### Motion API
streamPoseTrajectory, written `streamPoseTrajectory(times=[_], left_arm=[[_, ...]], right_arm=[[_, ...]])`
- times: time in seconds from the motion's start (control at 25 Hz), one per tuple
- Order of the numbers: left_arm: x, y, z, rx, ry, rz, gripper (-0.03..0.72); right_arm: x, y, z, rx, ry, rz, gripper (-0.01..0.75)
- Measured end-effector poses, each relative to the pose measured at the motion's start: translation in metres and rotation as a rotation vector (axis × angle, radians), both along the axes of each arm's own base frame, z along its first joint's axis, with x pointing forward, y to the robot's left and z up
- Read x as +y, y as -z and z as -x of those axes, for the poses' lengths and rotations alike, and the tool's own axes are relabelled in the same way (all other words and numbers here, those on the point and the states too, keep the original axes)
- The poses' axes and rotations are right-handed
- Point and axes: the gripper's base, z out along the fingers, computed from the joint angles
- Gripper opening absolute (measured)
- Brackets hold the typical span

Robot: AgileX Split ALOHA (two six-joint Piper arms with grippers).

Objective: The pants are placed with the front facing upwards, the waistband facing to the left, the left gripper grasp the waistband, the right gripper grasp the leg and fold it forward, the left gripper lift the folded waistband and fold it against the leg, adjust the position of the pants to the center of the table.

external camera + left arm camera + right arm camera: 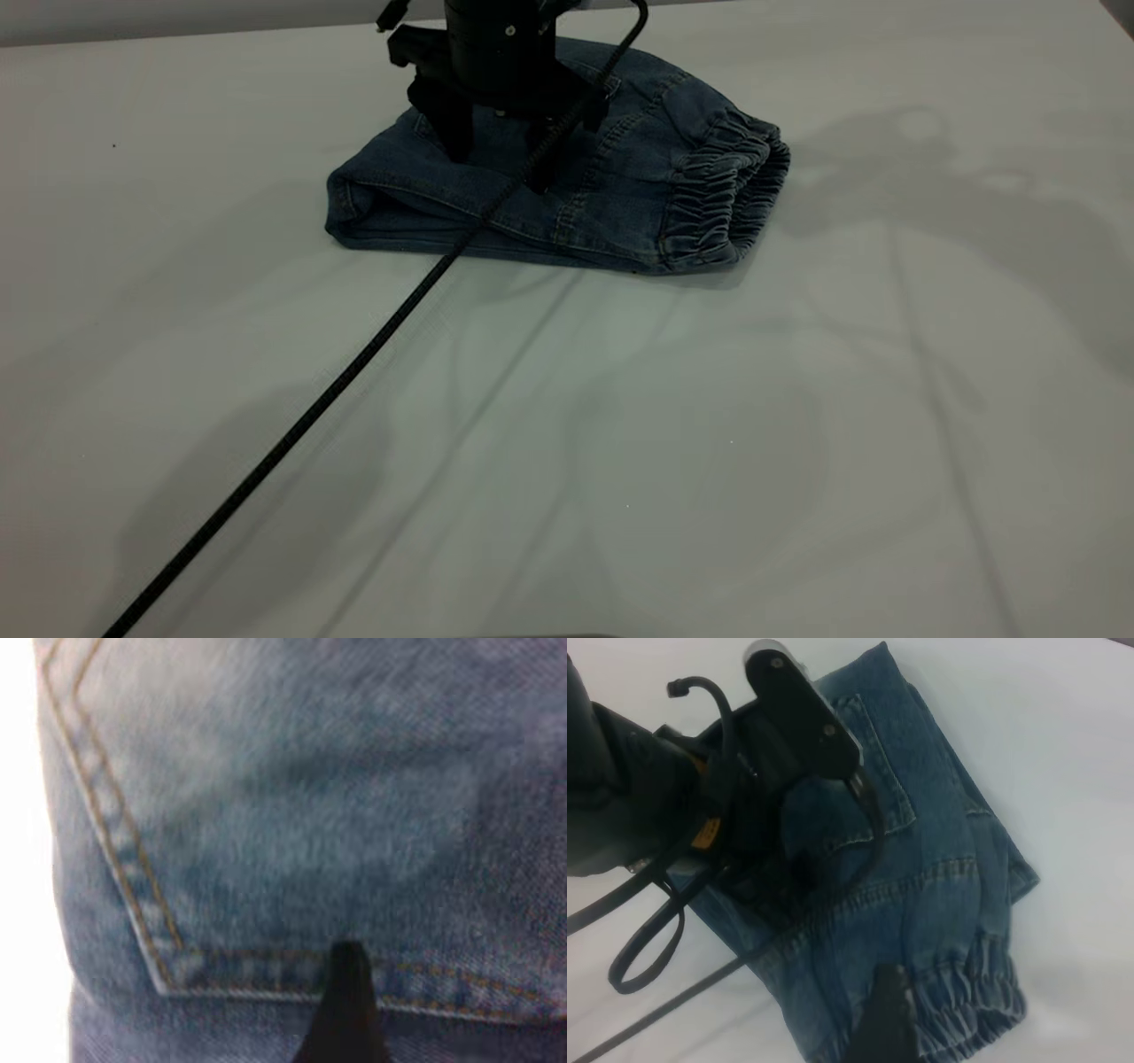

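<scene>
The blue denim pants [620, 177] lie folded into a compact bundle at the far middle of the table [620, 443]. Their gathered waistband [726, 190] points to the right. My left gripper [496, 164] stands straight down on the bundle's left half, open, with its fingertips [454, 142] resting on the denim. Its wrist view is filled with denim [310, 815] and the tan stitching of a patch pocket. My right gripper [886, 1028] hangs above the pants [921, 877] near the waistband [974, 1010], holding nothing, and is out of the exterior view.
A black braided cable [292, 434] runs from the left gripper diagonally across the table to the near left corner. The white tabletop [1063, 744] spreads wide to the left, right and near side of the pants, with only a narrow strip behind them.
</scene>
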Motion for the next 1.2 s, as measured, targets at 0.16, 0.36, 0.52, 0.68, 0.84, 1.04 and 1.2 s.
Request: streamPoseTrajectory(times=[0.16,0.36,0.52,0.68,0.84,1.04,1.2], left_arm=[[-0.002,0.001,0.004,0.061,-0.069,0.072,0.554],[-0.009,0.002,0.012,0.165,-0.123,0.172,0.554],[-0.014,-0.006,0.014,0.208,-0.055,0.196,0.554],[-0.019,-0.029,0.008,0.161,0.144,0.198,0.554],[-0.022,-0.053,0.003,0.079,0.309,0.196,0.554],[-0.018,-0.082,0.0,-0.005,0.335,0.154,0.554],[-0.01,-0.134,0.002,-0.117,0.278,0.137,0.554]], right_arm=[[0.0,0.0,0.0,0.004,-0.002,-0.001,0.58],[0.0,0.0,0.001,0.009,-0.006,-0.003,0.58],[0.001,0.001,0.002,0.021,-0.015,-0.004,0.58],[0.001,0.001,0.002,0.024,-0.016,-0.004,0.58],[0.001,0.001,0.002,0.024,-0.016,-0.004,0.58],[0.0,-0.018,0.011,-0.011,-0.028,-0.005,0.58],[-0.003,-0.07,0.039,-0.114,-0.055,0.004,0.58]])
